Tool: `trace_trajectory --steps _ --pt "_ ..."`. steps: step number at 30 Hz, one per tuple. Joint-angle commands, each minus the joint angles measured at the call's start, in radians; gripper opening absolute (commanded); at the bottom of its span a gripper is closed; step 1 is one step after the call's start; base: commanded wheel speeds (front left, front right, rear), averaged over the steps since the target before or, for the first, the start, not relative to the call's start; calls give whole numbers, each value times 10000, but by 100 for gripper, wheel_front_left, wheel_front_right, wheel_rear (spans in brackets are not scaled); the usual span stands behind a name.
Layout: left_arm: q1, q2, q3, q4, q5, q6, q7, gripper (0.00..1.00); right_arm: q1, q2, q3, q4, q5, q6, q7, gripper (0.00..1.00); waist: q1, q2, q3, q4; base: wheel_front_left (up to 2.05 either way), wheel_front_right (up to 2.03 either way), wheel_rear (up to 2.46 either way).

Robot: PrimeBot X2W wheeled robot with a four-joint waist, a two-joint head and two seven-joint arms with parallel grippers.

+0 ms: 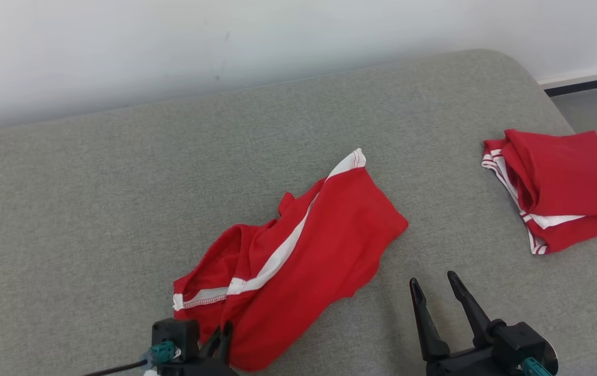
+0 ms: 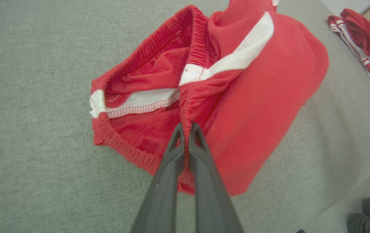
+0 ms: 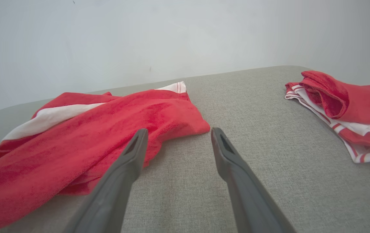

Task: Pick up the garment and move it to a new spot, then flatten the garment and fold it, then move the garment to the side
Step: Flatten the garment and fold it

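The grey cushioned surface (image 1: 94, 209) is free on the left and between the crumpled red shorts (image 1: 319, 245) and the folded red garment (image 1: 564, 188) near the right edge. The white wall (image 1: 173, 42) closes the far side.

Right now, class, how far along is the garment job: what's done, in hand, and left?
Done: only the grasp. In hand: left gripper shut on the red shorts at the waistband; they lie crumpled on the grey surface, right gripper open beside them. Left: moving, flattening, folding, setting aside.
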Motion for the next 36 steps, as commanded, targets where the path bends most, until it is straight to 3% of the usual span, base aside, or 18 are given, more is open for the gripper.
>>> trace_trajectory --steps 1,3,4,5,11,16,23,30,36 --pt "176 54 -62 -40 49 49 25 0 -99 2 46 -12 -72 -28 -2 100 1 0 -41 169 0 0 0" --pt "238 10 -78 86 59 101 -57 6 -127 -12 71 19 -72 -28 -2 100 1 0 -88 210 0 0 0" --pt "278 -22 -113 175 68 108 -70 87 -122 -22 80 41 -74 -28 -2 100 1 0 -120 216 0 0 0" --pt "367 -109 -127 270 -48 119 -35 100 -118 -35 90 66 -73 -28 -2 100 1 0 -149 217 0 0 0" --pt "642 -168 102 538 -345 283 -75 100 3 -91 56 111 -63 -28 -2 100 1 0 -299 182 0 0 0" --pt "664 -143 615 409 -348 370 -793 100 54 -94 7 117 -108 -28 -2 100 1 0 -408 189 0 0 0" --pt "952 -449 1283 790 -383 -211 -2761 100 130 -46 80 179 -122 -28 -2 100 1 0 -714 203 0 0 0" --pt "1235 -807 1848 1360 370 -679 -4325 100 288 -101 51 217 -179 -28 -2 100 1 0 -1061 332 0 0 0" --pt "2061 -2015 3966 593 2362 -1847 -4377 100 364 -89 -56 194 -200 -28 -2 100 1 0 -1303 520 0 0 0"
